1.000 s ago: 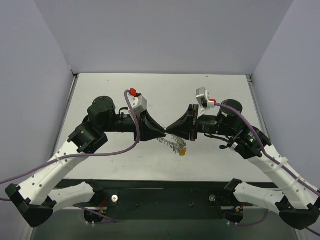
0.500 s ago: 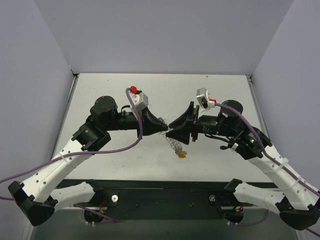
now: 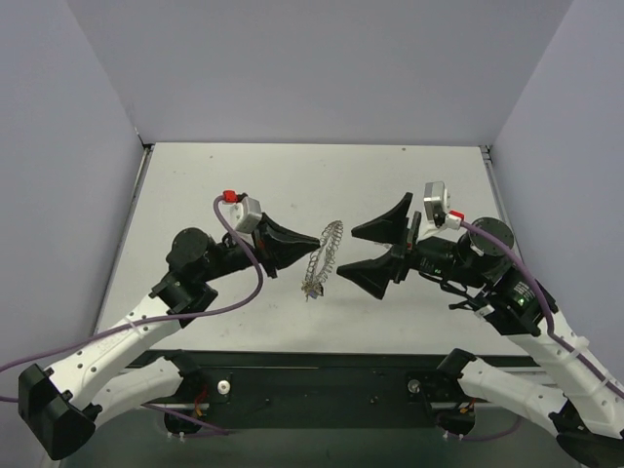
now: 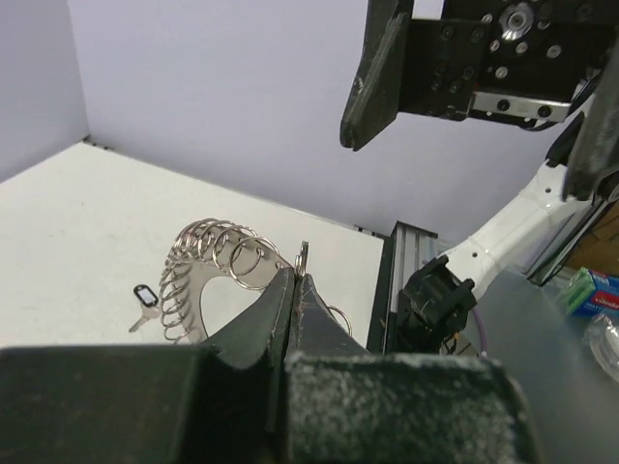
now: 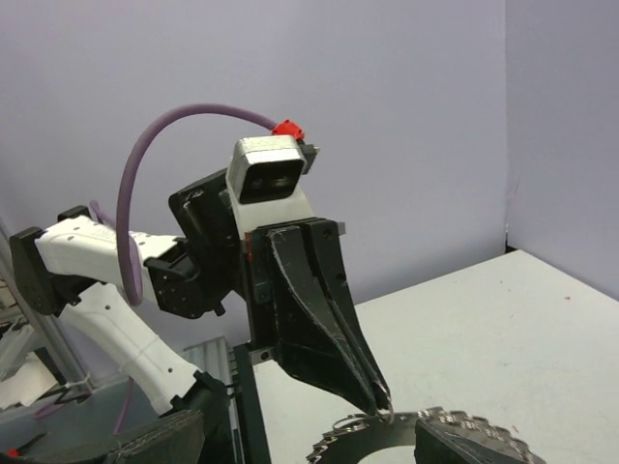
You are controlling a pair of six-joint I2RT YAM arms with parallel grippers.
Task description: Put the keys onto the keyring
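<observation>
The keyring (image 3: 325,255) is a silvery coil of wire loops, held up over the table (image 3: 224,185). My left gripper (image 3: 317,241) is shut on one of its loops near the upper end. In the left wrist view the shut jaws pinch a small loop (image 4: 303,256), and the coil (image 4: 203,266) curves off to the left. One of the keys (image 4: 145,294), with a dark head, hangs at the coil's lower end (image 3: 312,290). My right gripper (image 3: 350,253) stands open just right of the ring, touching nothing. The right wrist view shows the left gripper (image 5: 380,404) pinching the keyring (image 5: 474,422).
Grey walls close off the table on three sides. A black rail (image 3: 322,375) with the arm bases runs along the near edge. Off the table, the left wrist view shows a blue and green box (image 4: 598,290).
The right gripper has opened, let go of the ring and drawn back to the right. The left gripper has shut on the ring. The yellow key no longer shows.
</observation>
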